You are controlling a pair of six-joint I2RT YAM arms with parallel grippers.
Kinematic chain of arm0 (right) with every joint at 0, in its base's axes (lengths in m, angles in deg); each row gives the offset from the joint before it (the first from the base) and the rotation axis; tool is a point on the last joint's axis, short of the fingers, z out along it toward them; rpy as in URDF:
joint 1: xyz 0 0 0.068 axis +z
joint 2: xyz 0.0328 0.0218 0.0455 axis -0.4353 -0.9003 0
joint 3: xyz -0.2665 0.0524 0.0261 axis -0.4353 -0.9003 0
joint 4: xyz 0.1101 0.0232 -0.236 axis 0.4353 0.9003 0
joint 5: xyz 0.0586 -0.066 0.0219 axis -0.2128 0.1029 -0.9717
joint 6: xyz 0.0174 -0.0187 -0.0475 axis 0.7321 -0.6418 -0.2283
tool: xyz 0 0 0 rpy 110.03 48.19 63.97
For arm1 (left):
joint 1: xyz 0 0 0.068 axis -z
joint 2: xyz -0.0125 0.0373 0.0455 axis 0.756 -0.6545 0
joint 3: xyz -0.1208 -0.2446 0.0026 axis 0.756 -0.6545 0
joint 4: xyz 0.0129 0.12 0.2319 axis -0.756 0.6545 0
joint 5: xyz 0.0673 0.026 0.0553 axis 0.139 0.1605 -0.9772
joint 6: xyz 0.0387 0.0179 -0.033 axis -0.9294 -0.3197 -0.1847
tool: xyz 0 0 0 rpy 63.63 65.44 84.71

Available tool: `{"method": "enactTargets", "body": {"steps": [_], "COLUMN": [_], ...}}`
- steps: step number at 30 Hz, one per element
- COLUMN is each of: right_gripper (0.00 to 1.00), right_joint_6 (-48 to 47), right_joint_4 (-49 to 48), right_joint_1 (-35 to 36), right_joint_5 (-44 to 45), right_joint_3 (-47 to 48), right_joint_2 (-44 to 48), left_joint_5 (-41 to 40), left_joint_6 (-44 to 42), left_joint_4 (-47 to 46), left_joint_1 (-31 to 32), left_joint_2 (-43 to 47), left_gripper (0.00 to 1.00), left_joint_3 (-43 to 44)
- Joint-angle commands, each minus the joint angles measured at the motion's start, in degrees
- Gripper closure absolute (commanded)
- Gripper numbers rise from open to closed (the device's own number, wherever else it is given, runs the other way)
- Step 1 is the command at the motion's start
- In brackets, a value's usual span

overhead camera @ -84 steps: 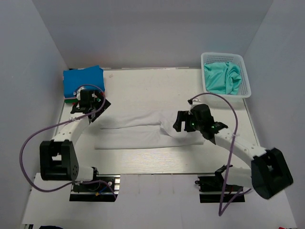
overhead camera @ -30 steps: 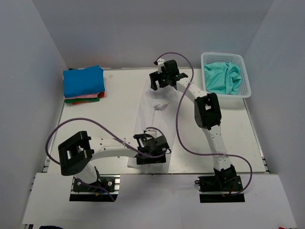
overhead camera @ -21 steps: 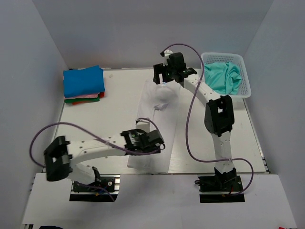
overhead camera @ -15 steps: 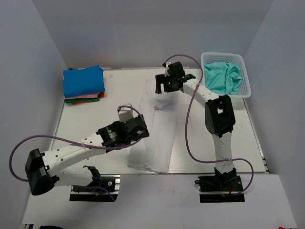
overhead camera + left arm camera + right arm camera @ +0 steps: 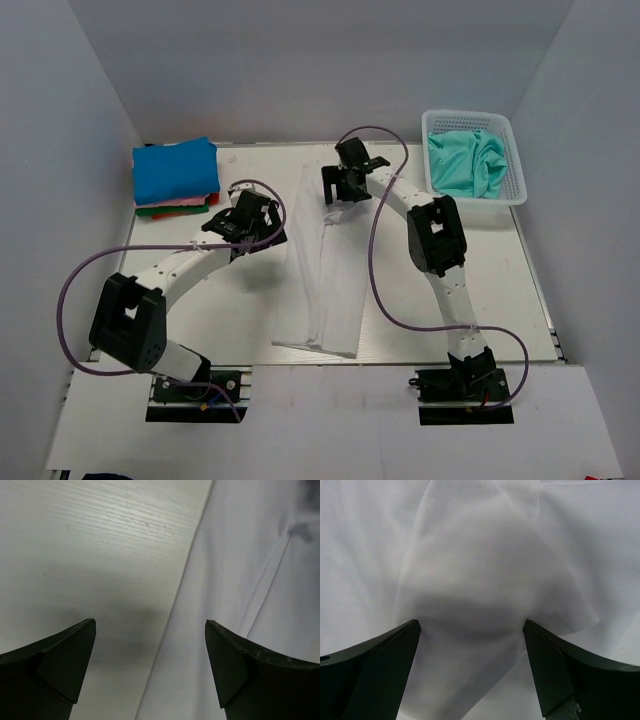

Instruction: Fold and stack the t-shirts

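- Left gripper (image 5: 258, 225): the jaws stand wide apart with nothing between them. It hangs above the table (image 5: 230, 320) and grips no cloth.
- Seen from the left wrist, the left gripper (image 5: 150, 630) straddles the long edge of the white t-shirt (image 5: 260, 580). One finger (image 5: 240, 665) is over cloth and the other is over the bare table (image 5: 75, 540).
- Right gripper (image 5: 343, 188): the jaws stand wide apart and hold nothing. It points down at the far end of the white t-shirt (image 5: 325, 290).
- Seen from the right wrist, the white t-shirt (image 5: 470, 555) fills the space ahead of the right gripper (image 5: 470, 630). A soft raised bulge of cloth lies there, with loose creases running away from it.
- White t-shirt, condition: it is folded lengthwise into a long narrow strip. A lengthwise fold line runs down its middle. The end nearest the arm bases is flat and square, and the end under the right gripper is rumpled.
- Folded stack: it lies well apart from the left gripper, on the side away from the strip. A blue t-shirt (image 5: 175, 170) is on top. Thin edges below it appear to be pink, red and green, but they are too narrow to count with certainty.
- Basket (image 5: 515, 195): it stands beyond the right gripper, away from the strip, and holds a crumpled teal t-shirt (image 5: 465, 160).
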State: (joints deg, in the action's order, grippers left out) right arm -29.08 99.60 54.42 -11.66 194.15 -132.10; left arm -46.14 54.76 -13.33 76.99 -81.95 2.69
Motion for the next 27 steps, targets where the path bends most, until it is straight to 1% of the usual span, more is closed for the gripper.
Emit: {"method": "enactTargets", "body": {"steps": [1,3,4,6,7,9,10,11,13,14,16,17,19,20,22,23,24,25,26,27], "right_gripper": [0.10,0.10,0.10,0.10,0.10,0.10,0.10,0.10,0.10,0.10,0.10,0.10,0.10,0.10,0.10,0.10,0.10,0.10,0.10,0.10], "right_joint_6": [-1.4,-2.5,-2.8,-3.8,-4.5,-7.1,-7.6,-8.7,-8.9,-8.4,-6.9,-5.5,-3.8,-0.5,3.1,4.7,5.6,7.3,8.7,9.6], "right_joint_4": [2.6,1.2,-0.1,-1.9,-3.4,-5.8,-6.3,-7.9,-8.8,-10.3,-11.4,-12.0,-12.7,-12.8,-14.2,-14.2,-14.4,-14.3,-14.4,-13.8], "right_joint_1": [-0.8,-1.3,-1.8,-2.3,-2.3,-2.1,-1.8,-1.6,-1.2,-1.1,-0.4,-0.5,0.3,0.4,0.8,1.2,2.3,2.7,3.2,4.7], "right_joint_5": [2.4,1.1,0.3,-1.1,-2.7,-5.0,-6.3,-6.7,-8.7,-8.7,-8.2,-7.8,-6.9,-6.3,-6.2,-7.0,-7.0,-7.9,-9.8,-10.1], "right_joint_3": [7.2,10.1,13.1,16.6,16.4,13.0,11.8,7.6,4.2,-1.4,-5.7,-10.6,-23.2,-26.7,-40.0,-43.2,-51.4,-54.3,-56.7,-61.3], "right_joint_2": [-6.3,-9.8,-10.8,-10.8,-8.7,-5.7,-0.4,1.8,9.7,11.3,19.3,23.4,27.6,34.1,38.2,44.5,46.4,50.0,51.5,56.1], "left_joint_5": [12.0,15.7,16.9,18.6,18.6,19.3,19.3,21.4,25.6,28.8,29.3,29.3,30.3,32.0,32.0,32.0,32.0,33.2,34.1,34.8], "left_joint_6": [-6.5,-8.3,-8.8,-8.8,-8.8,-9.5,-9.5,-9.5,-10.0,-10.0,-8.6,-7.9,-6.4,-5.7,-5.1,-4.0,-4.0,-4.0,-4.0,-4.0], "left_joint_4": [-3.2,-4.6,-5.1,-5.8,-5.8,-5.8,-5.2,-5.2,-5.2,-5.7,-5.2,-4.7,-4.7,-4.7,-4.7,-5.2,-5.7,-5.7,-5.7,-5.2], "left_joint_1": [-1.2,-1.2,-1.2,-1.2,-1.2,-1.2,-0.6,0.2,0.2,0.2,0.2,0.7,1.4,1.4,2.1,2.7,3.3,3.3,4.1,5.2], "left_joint_2": [-0.9,0.1,0.9,3.5,4.3,5.5,6.3,6.3,7.6,8.7,9.8,10.9,11.6,12.4,13.0,13.6,13.6,13.6,12.6,12.6], "left_gripper": [0.00,0.00,0.00,0.00,0.00,0.00,0.00,0.00,0.00,0.00,0.00,0.00,0.00,0.00,0.00,0.00,0.00,0.00,0.00,0.00], "left_joint_3": [1.6,-0.3,-1.2,-4.2,-5.1,-7.6,-8.3,-9.7,-11.3,-13.5,-15.1,-16.6,-18.5,-20.5,-22.4,-24.4,-25.3,-25.3,-25.9,-25.9]}}
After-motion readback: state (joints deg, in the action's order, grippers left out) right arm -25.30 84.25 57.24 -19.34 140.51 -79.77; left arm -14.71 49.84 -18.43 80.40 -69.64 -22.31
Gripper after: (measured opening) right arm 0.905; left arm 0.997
